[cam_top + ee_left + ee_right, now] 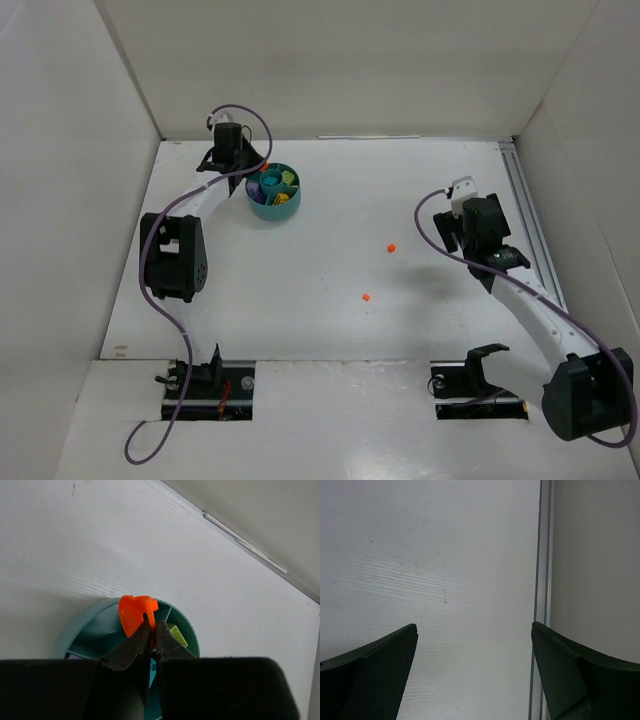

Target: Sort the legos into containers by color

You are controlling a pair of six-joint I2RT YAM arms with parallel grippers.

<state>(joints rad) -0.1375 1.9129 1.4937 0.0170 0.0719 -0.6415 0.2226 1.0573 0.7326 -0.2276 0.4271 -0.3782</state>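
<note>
Pinching orange lego (134,614); bowl (82,625) perhaps half-hidden

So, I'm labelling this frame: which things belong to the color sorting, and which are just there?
Job: teal bowl; held orange lego in the left gripper; far loose orange lego; near loose orange lego.
Not: table-edge rail; purple arm cables.

One teal bowl (270,211), two loose orange legos (390,247) (366,297), one held orange lego (135,612), perhaps several inside.
</note>
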